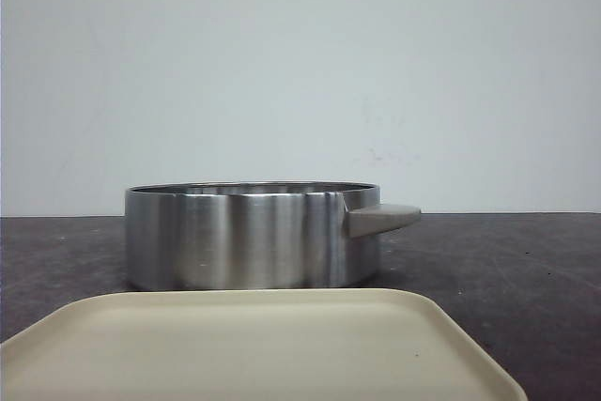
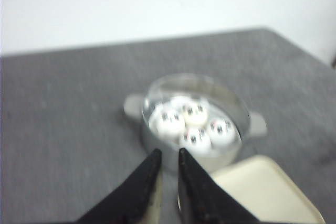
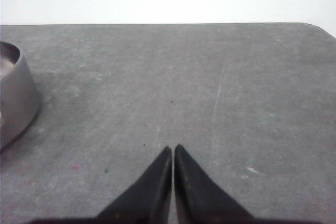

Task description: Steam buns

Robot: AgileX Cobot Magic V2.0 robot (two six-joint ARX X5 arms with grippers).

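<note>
Several white buns [image 2: 194,124] with black panda faces lie close together inside a round steel pot [image 2: 227,155]. In the front view the pot [image 1: 249,237] stands mid-table and its wall hides the buns. My left gripper [image 2: 169,153] hovers short of the pot, empty, with a narrow gap between its black fingers; that view is blurred. My right gripper [image 3: 172,149] is shut and empty over bare table, with the pot [image 3: 13,98] off to one side at the frame edge. Neither gripper shows in the front view.
A beige tray [image 1: 254,345] lies in front of the pot, nearest the camera, and also shows in the left wrist view [image 2: 268,192]. The pot has a beige side handle [image 1: 380,218]. The tabletop [image 3: 210,77] is dark grey, with a white wall behind.
</note>
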